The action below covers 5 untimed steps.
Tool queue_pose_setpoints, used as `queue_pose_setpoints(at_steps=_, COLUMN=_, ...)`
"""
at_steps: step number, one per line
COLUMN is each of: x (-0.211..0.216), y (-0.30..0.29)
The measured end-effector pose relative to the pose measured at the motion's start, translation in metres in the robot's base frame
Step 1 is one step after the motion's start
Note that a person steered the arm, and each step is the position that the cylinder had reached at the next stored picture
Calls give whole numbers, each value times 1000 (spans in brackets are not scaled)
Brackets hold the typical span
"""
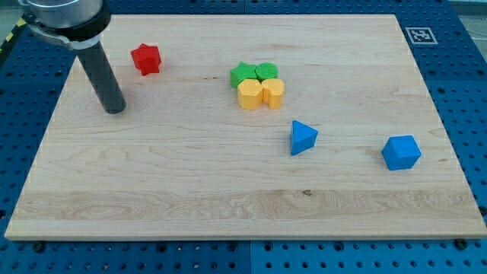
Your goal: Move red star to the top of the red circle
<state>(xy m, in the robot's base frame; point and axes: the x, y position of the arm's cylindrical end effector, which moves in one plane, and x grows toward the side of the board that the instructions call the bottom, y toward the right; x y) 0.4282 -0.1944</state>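
The red star lies near the view's top left of the wooden board. My tip rests on the board just below and to the left of the star, a short gap apart from it. No red circle shows in this view.
A cluster of two green blocks and two yellow blocks sits touching near the top centre. A blue triangle block lies right of centre. A blue cube-like block lies at the right. A tag marker is at the top right corner.
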Motion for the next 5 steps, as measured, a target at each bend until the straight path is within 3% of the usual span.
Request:
queue_pose_setpoints(at_steps=1, x=6, y=57)
queue_pose_setpoints(at_steps=2, x=-19, y=85)
queue_pose_setpoints(at_steps=4, x=-110, y=85)
queue_pose_setpoints(at_steps=5, x=-127, y=63)
